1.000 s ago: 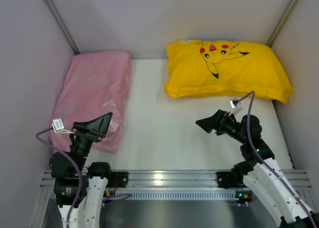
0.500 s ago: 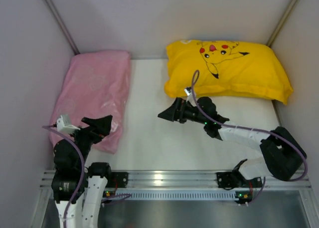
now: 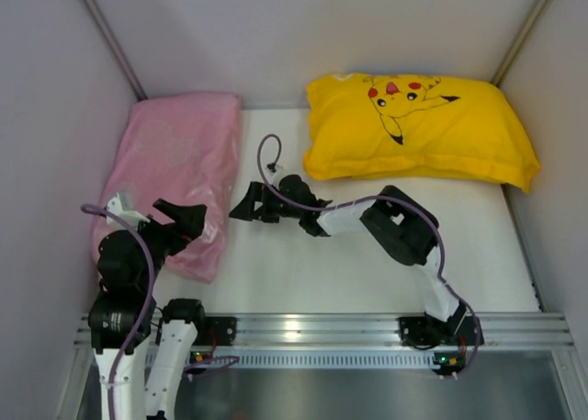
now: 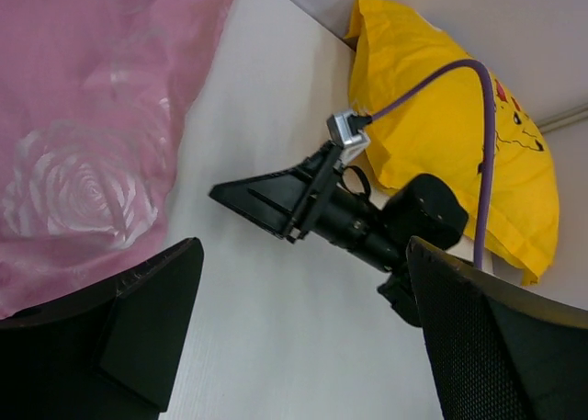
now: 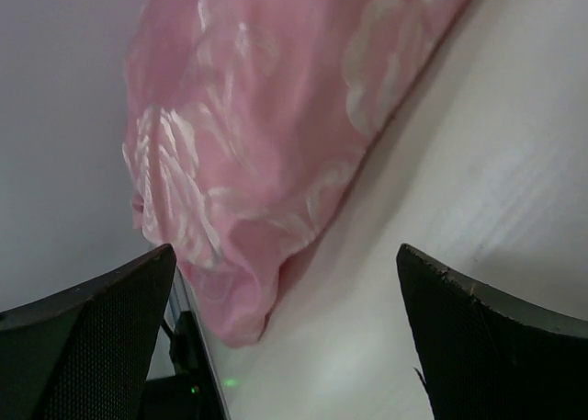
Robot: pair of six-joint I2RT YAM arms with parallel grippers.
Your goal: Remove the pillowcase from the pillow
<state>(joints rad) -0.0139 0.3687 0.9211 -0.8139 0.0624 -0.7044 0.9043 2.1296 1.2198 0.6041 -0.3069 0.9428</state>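
Note:
A pink rose-patterned pillowcase [image 3: 175, 172] lies stuffed full along the left wall; the white pillow is hidden, no white or yellow trim shows. My left gripper [image 3: 184, 220] is open and empty above the pillowcase's near right corner. My right gripper [image 3: 246, 207] is open and empty, stretched far to the left, just right of the pillowcase's right edge and pointing at it. In the left wrist view the pillowcase [image 4: 83, 117] lies at the upper left, with the right gripper [image 4: 248, 197] in the middle. In the right wrist view the pillowcase [image 5: 266, 126] fills the upper left between the open jaws [image 5: 285, 255].
A yellow cartoon-print pillow [image 3: 423, 130] lies at the back right, also in the left wrist view [image 4: 441, 135]. Walls close in the left, back and right. A metal rail [image 3: 312, 328] runs along the near edge. The right arm [image 3: 395, 227] crosses the middle of the table.
My right arm has swung from the right side across the table to the left, up to the pink pillowcase. My left gripper has drawn back slightly toward the left.

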